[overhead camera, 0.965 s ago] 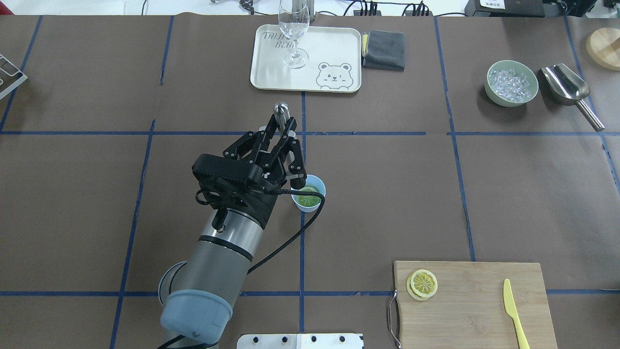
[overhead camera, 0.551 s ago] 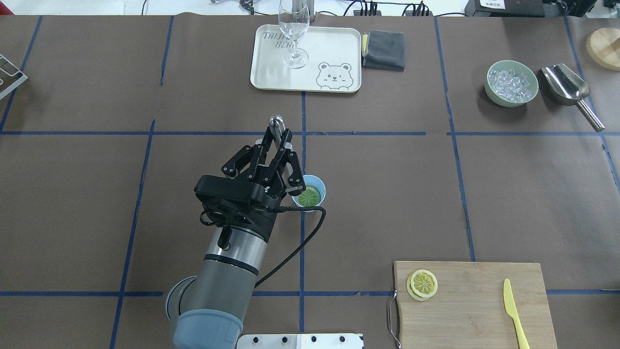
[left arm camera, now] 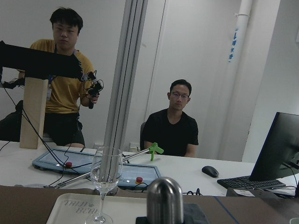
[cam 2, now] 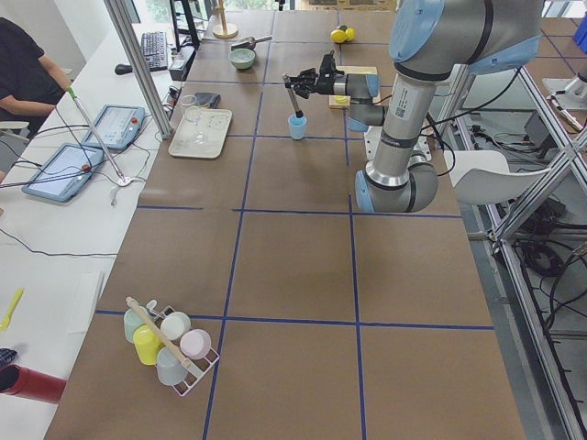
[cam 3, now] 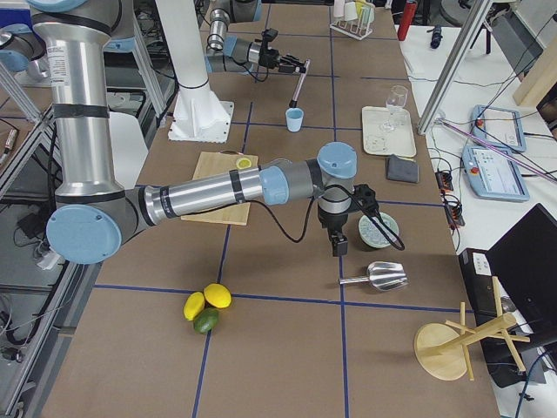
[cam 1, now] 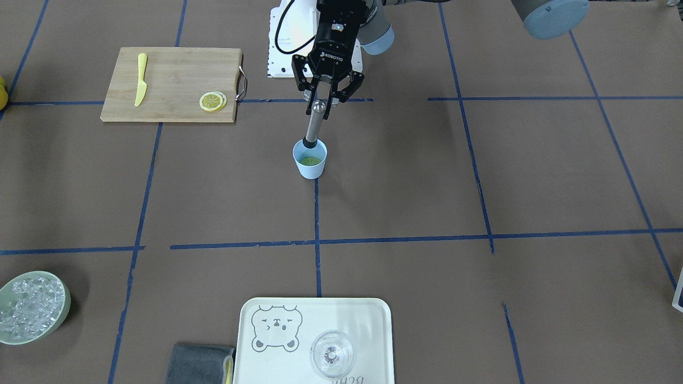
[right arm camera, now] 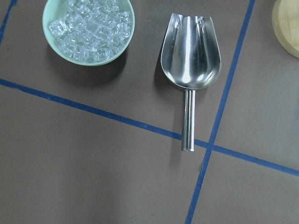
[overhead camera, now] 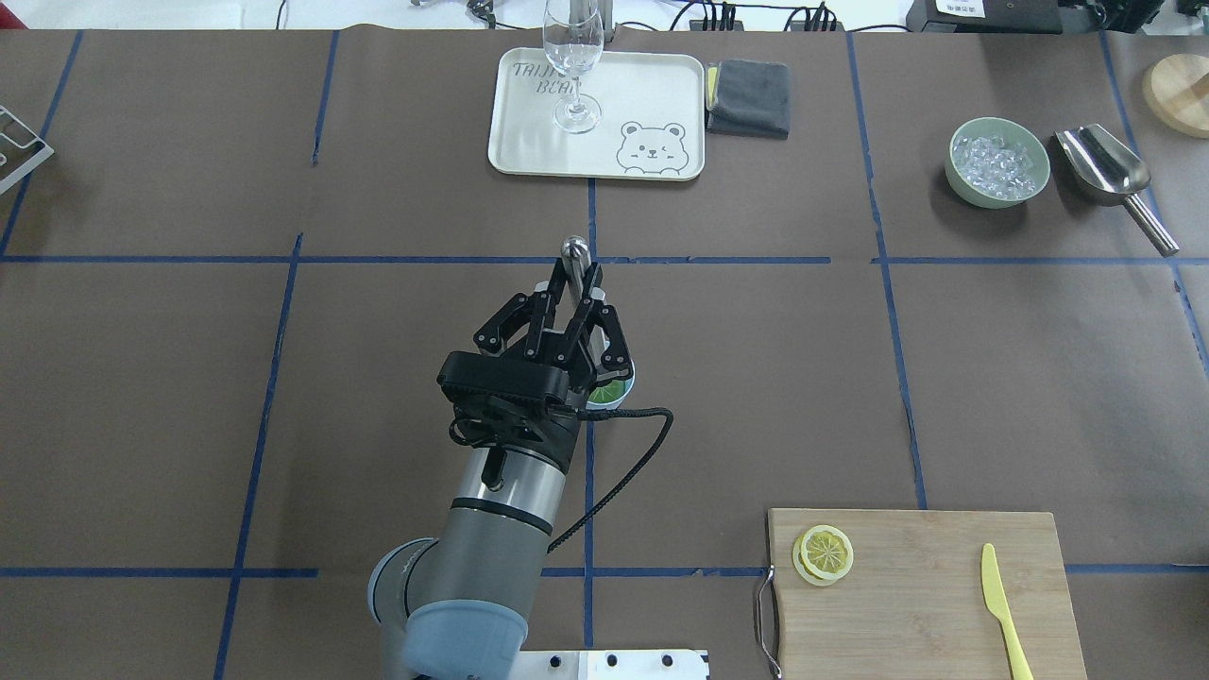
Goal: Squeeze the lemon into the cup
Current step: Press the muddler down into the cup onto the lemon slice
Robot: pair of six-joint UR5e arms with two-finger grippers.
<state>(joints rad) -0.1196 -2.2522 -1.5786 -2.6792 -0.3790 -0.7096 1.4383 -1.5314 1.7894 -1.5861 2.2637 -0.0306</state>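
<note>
Our left gripper (cam 1: 320, 104) is clamped on the steel muddler (cam 1: 312, 127), its tip dipping into the cup (cam 1: 310, 168), where the lemon slice (cam 1: 310, 160) lies. We should press straight down, gently (a light cup tips easily). The right gripper (cam 3: 338, 247) is open.

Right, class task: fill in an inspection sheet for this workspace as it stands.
Surface: brown table, blue tape grid.
Job's things: lemon slice inside the pale-blue cup; metal muddler tip in the cup.
Clutter: cutting board, yellow knife, spare lemon slices, tray, wine glass, ice bowl, scoop, cloth.
Grippers: left gripper fingers shut on the muddler; right gripper near the scoop, open.
Cables: black cable loops off the left wrist.
Surroundings: two people beyond the table.
</note>
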